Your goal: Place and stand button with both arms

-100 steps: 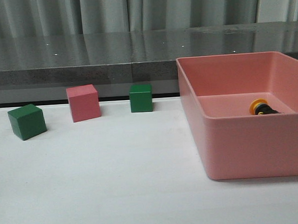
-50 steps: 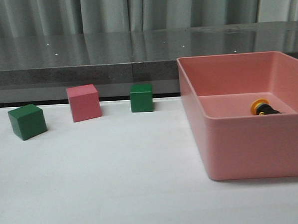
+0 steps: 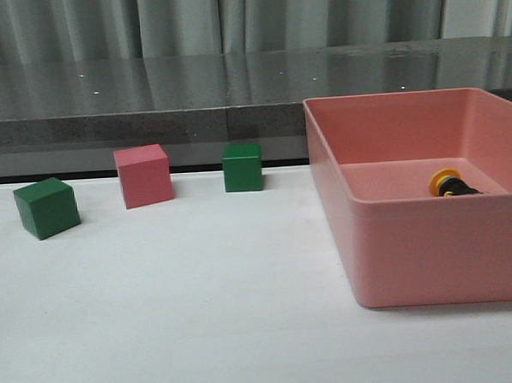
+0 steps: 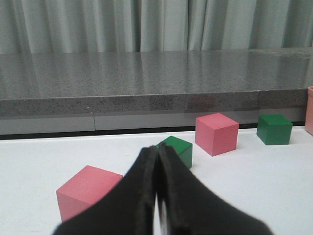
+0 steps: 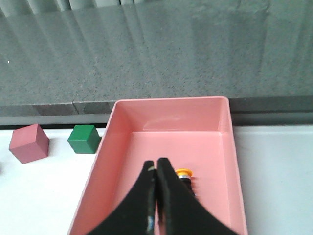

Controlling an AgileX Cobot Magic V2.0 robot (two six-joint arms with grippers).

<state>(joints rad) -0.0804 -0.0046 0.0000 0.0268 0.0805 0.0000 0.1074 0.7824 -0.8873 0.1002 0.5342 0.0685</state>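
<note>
The button (image 3: 451,184) lies on its side inside the pink bin (image 3: 413,235), yellow cap toward the left; its base is hidden behind the bin's front wall. It also shows in the right wrist view (image 5: 186,176), partly behind the fingers. My right gripper (image 5: 156,164) is shut and empty, held high and back, facing the bin and the button, not touching it. My left gripper (image 4: 157,148) is shut and empty, held back well above the table, facing the cubes from a distance. Neither arm shows in the front view.
On the white table stand a green cube (image 3: 46,208) at left, a pink cube (image 3: 143,175) and a second green cube (image 3: 242,167). A dark grey ledge (image 3: 149,111) runs along the back. The bin fills the right side.
</note>
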